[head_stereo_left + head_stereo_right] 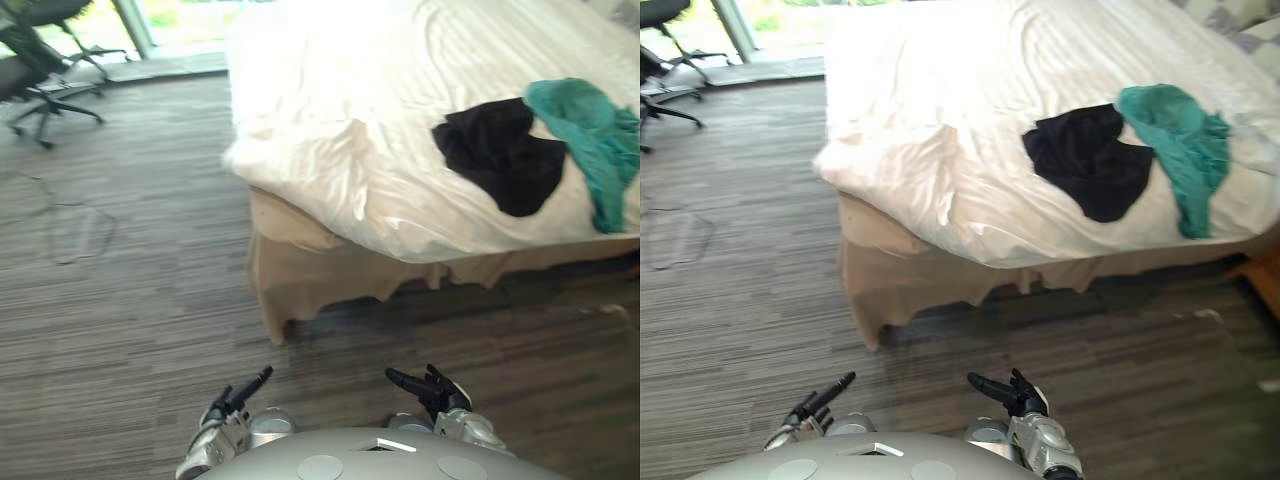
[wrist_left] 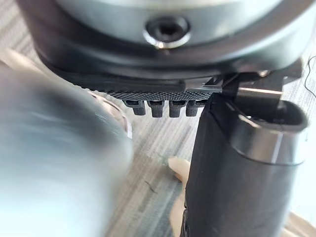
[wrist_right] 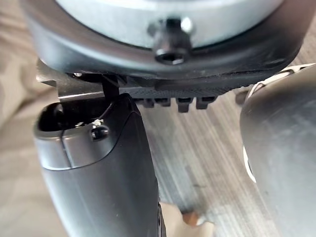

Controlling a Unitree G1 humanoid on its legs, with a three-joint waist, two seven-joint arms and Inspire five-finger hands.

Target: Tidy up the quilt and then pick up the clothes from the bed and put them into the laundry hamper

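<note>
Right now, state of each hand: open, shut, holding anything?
Left hand: open, fingers straight, holding nothing.
Right hand: open, fingers straight, holding nothing.

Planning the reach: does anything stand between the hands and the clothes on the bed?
Nothing visible does. Left hand and right hand hang over floor; black garment and teal garment lie uncovered on the bed.
</note>
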